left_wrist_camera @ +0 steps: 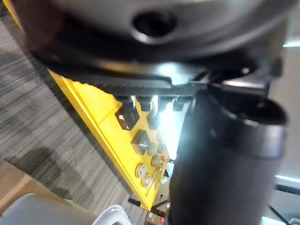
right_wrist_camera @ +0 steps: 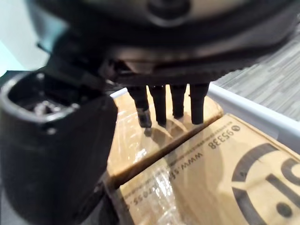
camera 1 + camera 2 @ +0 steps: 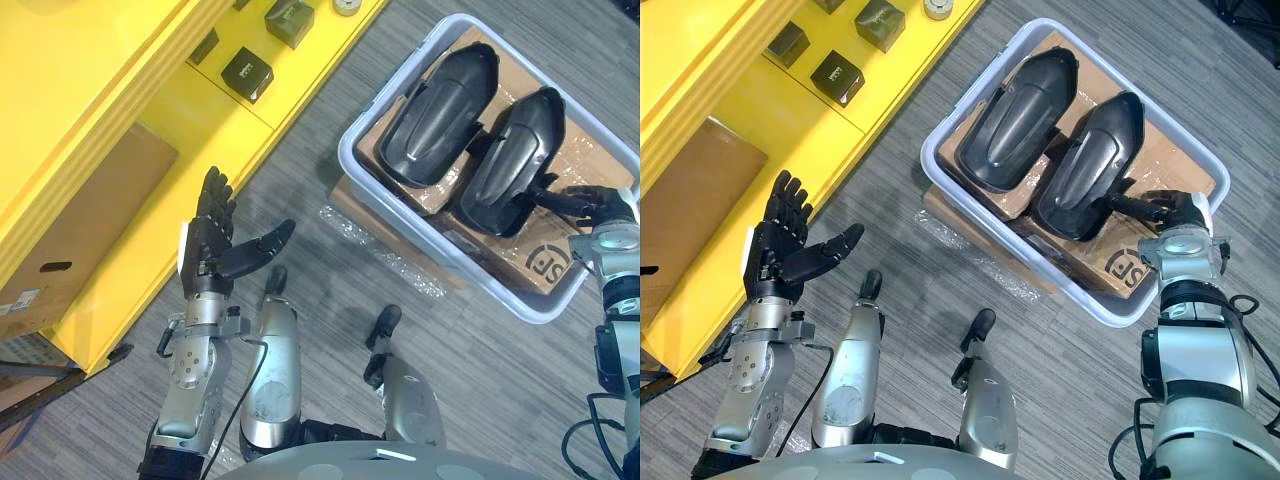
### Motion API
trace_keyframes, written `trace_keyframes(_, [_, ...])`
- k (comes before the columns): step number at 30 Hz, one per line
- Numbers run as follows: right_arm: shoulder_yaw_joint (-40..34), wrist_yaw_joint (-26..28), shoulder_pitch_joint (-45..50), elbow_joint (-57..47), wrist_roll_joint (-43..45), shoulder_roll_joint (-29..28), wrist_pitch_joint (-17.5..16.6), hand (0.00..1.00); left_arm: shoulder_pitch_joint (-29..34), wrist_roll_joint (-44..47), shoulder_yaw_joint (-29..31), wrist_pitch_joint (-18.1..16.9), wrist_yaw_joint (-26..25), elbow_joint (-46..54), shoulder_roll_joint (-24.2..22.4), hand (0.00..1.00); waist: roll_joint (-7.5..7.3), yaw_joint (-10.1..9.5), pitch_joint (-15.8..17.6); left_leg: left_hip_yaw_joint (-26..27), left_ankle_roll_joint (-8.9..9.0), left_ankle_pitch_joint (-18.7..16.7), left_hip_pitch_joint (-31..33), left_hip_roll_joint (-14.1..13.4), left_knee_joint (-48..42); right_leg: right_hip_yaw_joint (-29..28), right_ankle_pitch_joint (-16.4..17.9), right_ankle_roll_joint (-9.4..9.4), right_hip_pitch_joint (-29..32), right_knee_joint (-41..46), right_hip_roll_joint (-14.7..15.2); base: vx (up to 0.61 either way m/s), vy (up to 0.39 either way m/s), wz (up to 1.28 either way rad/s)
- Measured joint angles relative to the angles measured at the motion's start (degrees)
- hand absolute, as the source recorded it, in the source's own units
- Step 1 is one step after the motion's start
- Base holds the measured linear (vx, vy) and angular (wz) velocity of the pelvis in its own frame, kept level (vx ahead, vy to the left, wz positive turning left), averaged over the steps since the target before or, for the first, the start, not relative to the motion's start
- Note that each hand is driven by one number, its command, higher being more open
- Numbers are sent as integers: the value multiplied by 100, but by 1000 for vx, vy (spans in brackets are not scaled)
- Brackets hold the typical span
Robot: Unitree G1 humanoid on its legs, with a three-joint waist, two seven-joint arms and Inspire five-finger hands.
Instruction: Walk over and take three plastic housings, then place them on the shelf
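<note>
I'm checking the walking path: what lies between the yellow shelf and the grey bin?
Striped carpet with some clear bubble wrap on it between the shelf and the bin, shown in the left eye view.
</note>
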State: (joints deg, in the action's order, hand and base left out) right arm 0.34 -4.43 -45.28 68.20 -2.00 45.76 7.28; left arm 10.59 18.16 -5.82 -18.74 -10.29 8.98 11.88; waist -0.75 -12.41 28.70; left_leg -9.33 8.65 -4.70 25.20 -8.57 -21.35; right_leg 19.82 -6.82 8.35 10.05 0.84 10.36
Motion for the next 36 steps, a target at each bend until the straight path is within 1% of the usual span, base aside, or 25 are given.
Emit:
trace_keyframes(2, [-43, 9, -54, 88, -83, 6, 107, 0, 0, 57, -12, 0, 2, -32, -4, 100, 4, -2, 1, -14, 14, 48, -40, -1, 80, 17, 4, -7, -7, 2, -2, -9, -24, 5])
trace_keyframes(3, [-41, 55, -47, 115, -116, -17, 230, 0, -1, 169, -13, -6, 27, -36, -17, 100, 17, -5, 1, -19, 17, 60, -56, -2, 99, 22, 8, -13, -14, 6, -2, 0, 0, 0])
trace_keyframes(5, [-42, 92, -40, 134, -224, -155, 366, 0, -4, 203, -9, -50, 56, -36, -31, 100, 55, -21, 18, -32, 17, 114, -73, 5, 175, 44, 9, -14, -16, 8, 4, -6, -16, 6])
trace_keyframes(7, [-70, -17, -36, 131, -220, -172, 374, 0, 5, 205, -8, -121, 105, -35, -53, 100, 84, -55, 28, -44, 16, 137, -73, 6, 195, 61, 10, -15, -18, 11, 4, -14, -11, 6])
trace_keyframes(10, [-351, -103, -48, 130, -205, -174, 362, 0, -3, 205, -10, -134, 199, -32, -72, 100, 91, -93, 25, -55, 21, 172, -90, 5, 241, 83, 12, -19, -30, 20, 4, -26, -7, 5])
trace_keyframes(13, [-643, -236, -39, 178, -205, -301, 358, 0, 17, 204, -20, -134, 241, -32, -73, 100, 90, -128, 25, -55, 29, 195, -147, 0, 281, 81, 15, -24, -67, 21, 1, 0, 0, 0])
trace_keyframes(16, [-654, -387, 164, 149, -212, -366, 275, 0, 14, 199, -28, -134, 241, 34, -69, 100, 83, -133, 22, -55, 30, 194, -197, -5, 285, 82, 22, -37, -124, 21, -4, 0, 0, 0])
trace_keyframes(20, [-672, -527, 406, -7, -211, -485, -11, 0, 27, 198, -17, -135, 236, 57, -52, 100, 52, -134, 23, -18, 31, 194, -286, -46, 315, 42, 24, -51, -172, 20, -36, 1, -14, -5])
trace_keyframes(22, [-692, -658, 611, -193, -212, -712, -178, 0, 50, 197, -10, -134, 272, 78, 2, 100, 13, -135, 23, 42, 42, 198, -446, -100, 392, 6, 42, -79, -262, 15, -69, 14, -32, -11])
trace_keyframes(23, [-692, -699, 663, -242, -212, -757, -209, 0, 51, 194, -10, -134, 286, 89, 13, 100, 5, -133, 24, 55, 42, 198, -473, -111, 411, -5, 45, -84, -276, 13, -77, 10, -31, -10])
trace_keyframes(25, [-691, -799, 896, -567, -213, -889, -268, 0, 86, 172, 2, -134, 311, 198, 36, 100, -63, -143, 21, 139, 63, 207, -570, -159, 474, -90, 45, -91, -293, 5, -101, 14, -25, -18])
trace_keyframes(26, [-690, -821, 1034, -791, -212, -987, -260, 0, 125, 172, 23, -134, 326, 321, 67, 100, -132, -137, 20, 196, 74, 197, -617, -198, 474, -143, 43, -100, -303, 2, -126, 22, -23, -21])
trace_keyframes(27, [-689, -846, 1117, -906, -215, -1025, -260, 0, 125, 172, 22, -134, 339, 378, 89, 100, -161, -135, 21, 206, 80, 193, -636, -213, 477, -157, 42, -106, -311, -1, -140, 25, -27, -21])
trace_keyframes(28, [-689, -896, 1285, -1130, -215, -1085, -234, 0, 108, 171, 21, -134, 375, 488, 129, 100, -226, -131, 10, 246, 83, 191, -682, -236, 500, -206, 39, -114, -315, -2, -155, 16, -17, -13])
trace_keyframes(29, [-689, -920, 1341, -1214, -215, -1107, -211, 0, 108, 170, 26, -134, 396, 527, 142, 100, -244, -128, 8, 270, 83, 191, -702, -244, 509, -221, 37, -116, -318, -2, -158, 24, -14, -25])
trace_keyframes(30, [-690, -1035, 1541, -1528, -218, -1215, -138, 0, 111, 158, 61, -134, 468, 642, 172, 100, -328, -113, 8, 366, 83, 191, -833, -266, 562, -301, 30, -125, -356, -2, -160, 19, -6, -26])
trace_keyframes(32, [-689, -1182, 1820, -1999, -241, -1360, -78, 0, 89, 135, 81, -133, 513, 735, 174, 100, -396, -27, -19, 451, 99, 169, -974, -291, 572, -374, 30, -126, -443, -5, -164, 11, 2, -25])
trace_keyframes(33, [-689, -1276, 1956, -2319, -376, -1505, -3, 0, 50, 71, 114, -124, 569, 774, 176, 100, -471, 40, -74, 528, 100, 140, -1039, -312, 571, -456, 30, -126, -450, -7, -172, -4, 9, -32])
trace_keyframes(35, [-687, -1391, 2130, -2732, -591, -1677, 60, 0, -54, -93, 105, -31, 664, 781, 200, 100, -569, 132, -157, 648, 109, 93, -1123, -349, 551, -574, 18, -142, -457, -12, -189, -14, 10, -35])
trace_keyframes(36, [-685, -1471, 2214, -2959, -763, -1769, 121, 0, -162, -131, 76, 125, 721, 780, 261, 100, -624, 171, -215, 744, 111, 62, -1182, -373, 550, -647, 9, -152, -459, -20, -195, -24, 15, -34])
